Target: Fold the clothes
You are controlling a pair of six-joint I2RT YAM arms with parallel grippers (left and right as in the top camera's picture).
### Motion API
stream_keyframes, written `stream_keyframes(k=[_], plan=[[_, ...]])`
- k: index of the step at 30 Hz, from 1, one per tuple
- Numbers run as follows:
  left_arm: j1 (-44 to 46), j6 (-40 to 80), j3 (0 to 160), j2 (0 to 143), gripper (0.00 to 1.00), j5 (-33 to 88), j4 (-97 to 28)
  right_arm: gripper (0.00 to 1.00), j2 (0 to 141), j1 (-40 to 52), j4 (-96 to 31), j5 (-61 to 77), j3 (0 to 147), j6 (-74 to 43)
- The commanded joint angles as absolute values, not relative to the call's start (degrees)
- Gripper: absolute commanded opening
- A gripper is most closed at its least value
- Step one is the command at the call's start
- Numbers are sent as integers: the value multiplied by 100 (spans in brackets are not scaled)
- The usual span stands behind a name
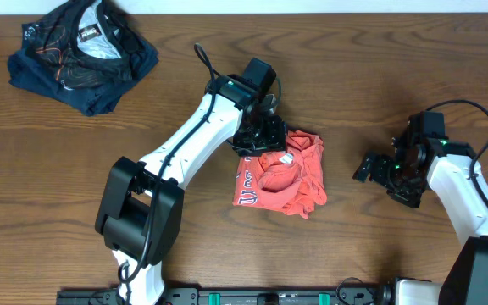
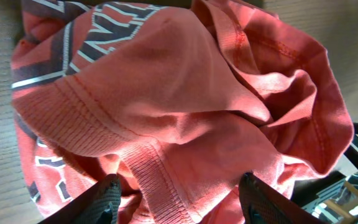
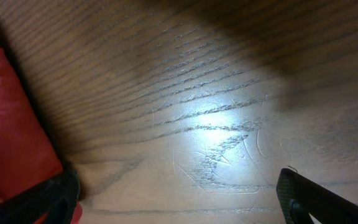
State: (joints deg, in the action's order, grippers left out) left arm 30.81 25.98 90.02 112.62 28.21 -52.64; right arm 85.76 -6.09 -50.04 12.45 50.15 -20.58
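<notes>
A brown wood-grain table (image 1: 379, 68) fills the overhead view, and the coral-red T-shirt (image 1: 291, 174) lies near its middle and is taken here as the landmark. The shirt is gathered into a rumpled, roughly square heap with loose folds and a turned-over collar, so no neat fold can be credited. The task is judged to be at an early stage, with spreading flat and every fold left to be done. A dark garment (image 1: 79, 55) is bunched well apart from the T-shirt, toward the far left corner, and is not being handled. The left gripper (image 1: 261, 135) is held above the T-shirt's far left edge. In the left wrist view its fingers are seen spread on either side of a ridge of ribbed collar cloth (image 2: 148, 168), with no pinch closed on it. The right gripper (image 1: 371, 165) is held to the right of the T-shirt, near it but apart. Its fingers are spread wide over bare wood, with red cloth seen only at the edge of the right wrist view. Dark, white-edged block lettering (image 1: 246, 191) runs along the T-shirt's left edge, but it is creased and cut off, and no word can be read. A small white neck tag (image 1: 285, 158) is visible near the collar, and its print is too small to be made out.
</notes>
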Motion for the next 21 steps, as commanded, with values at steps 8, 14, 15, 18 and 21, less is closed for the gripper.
stream_keyframes(k=[8, 14, 15, 18, 21], plan=[[3277, 2801, 8958, 11312, 61, 3068, -5050, 99, 8552, -554, -5013, 1291, 4980, -2115], [3413, 2840, 8956, 11327, 53, 3065, -4904, 99, 8552, -554, -5013, 1291, 4980, -2115], [3411, 2840, 8956, 11334, 46, 3065, -4871, 99, 8552, -554, -5013, 1291, 4980, -2115], [3411, 2838, 8956, 11382, 30, 3065, -4711, 99, 8552, -554, -5013, 1291, 4980, -2112], [3415, 2836, 8956, 11432, 14, 3065, -4506, 99, 8552, -554, -5015, 1288, 4980, -2093]])
